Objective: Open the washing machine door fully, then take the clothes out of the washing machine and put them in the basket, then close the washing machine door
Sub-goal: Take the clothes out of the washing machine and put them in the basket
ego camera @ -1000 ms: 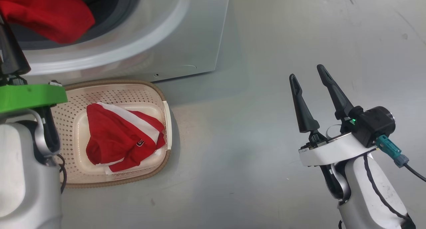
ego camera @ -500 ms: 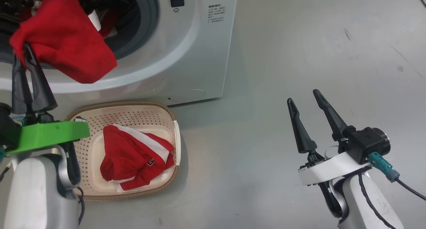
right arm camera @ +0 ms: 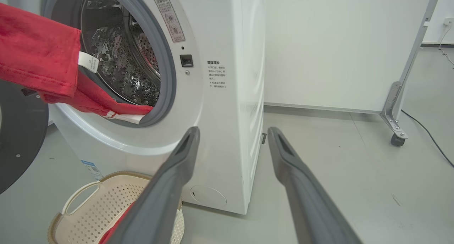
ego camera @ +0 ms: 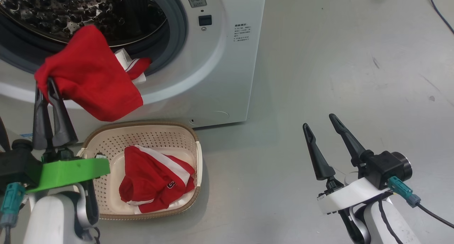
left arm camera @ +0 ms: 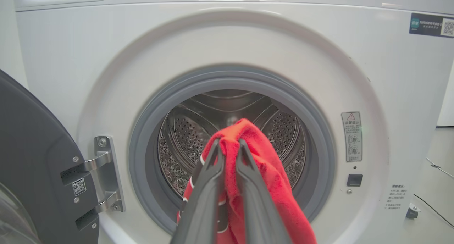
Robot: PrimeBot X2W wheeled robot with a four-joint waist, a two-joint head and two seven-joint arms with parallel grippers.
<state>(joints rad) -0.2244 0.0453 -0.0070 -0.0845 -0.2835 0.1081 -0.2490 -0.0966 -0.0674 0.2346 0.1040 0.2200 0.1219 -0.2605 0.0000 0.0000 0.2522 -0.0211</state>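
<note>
Head camera has tilted up since a second ago, so more of the drum shows. Beyond that, left gripper has drawn its red garment higher and further out of the drum mouth, nearer the basket.

Left gripper: fingers pinched together on a bunched fold of that garment, the cloth hanging to their right.
Right gripper: jaws spread wide with nothing between them, over grey floor, well right of the washing machine.

Counts:
- Washing machine: one, far left.
- Washing machine door: one, swung open to the left on its metal hinge.
- Basket: one, on the floor just in front of the machine.
- Red clothes: two for certain, the held one and a striped garment lying inside the basket.
- Red tail with white trim lies over the rubber ring. It is part of the held piece.
</note>
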